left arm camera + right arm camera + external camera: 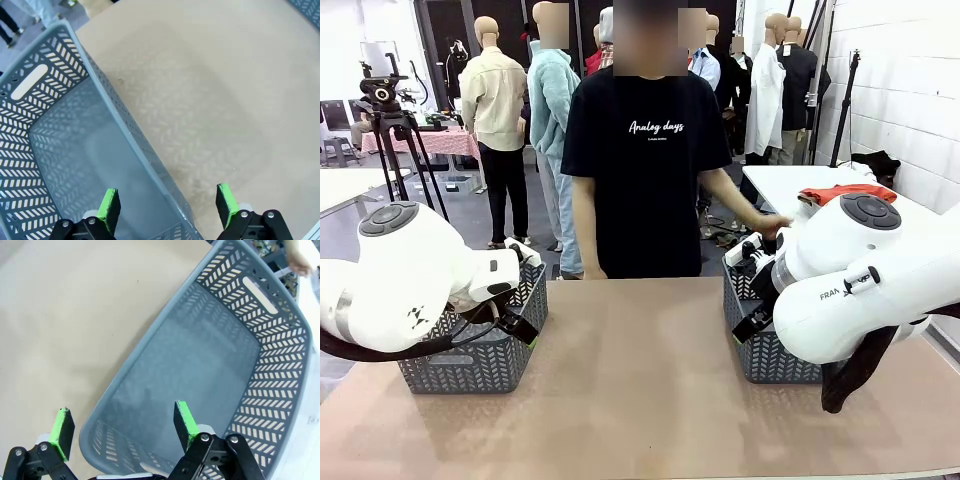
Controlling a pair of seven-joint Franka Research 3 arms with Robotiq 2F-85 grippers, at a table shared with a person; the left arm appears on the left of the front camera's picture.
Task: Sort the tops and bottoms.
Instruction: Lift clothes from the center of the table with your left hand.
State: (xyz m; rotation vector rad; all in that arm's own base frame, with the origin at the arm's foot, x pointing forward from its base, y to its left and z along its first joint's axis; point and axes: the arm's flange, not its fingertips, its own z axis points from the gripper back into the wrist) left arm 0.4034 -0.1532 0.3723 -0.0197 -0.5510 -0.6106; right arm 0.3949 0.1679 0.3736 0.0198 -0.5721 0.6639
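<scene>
While both sets of jaws hang released over the left basket (470,372) at nine o'clock and right basket (775,365) at three, the orange garment (845,192) lies on the white side desk (780,180) around two o'clock. It's soft and floppy, I'd say: pinch a bunched fold.

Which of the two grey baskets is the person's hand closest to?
The basket on the robot's right: the person's hand reaches out just past its far rim. The left basket sits across the table from that hand.
</scene>
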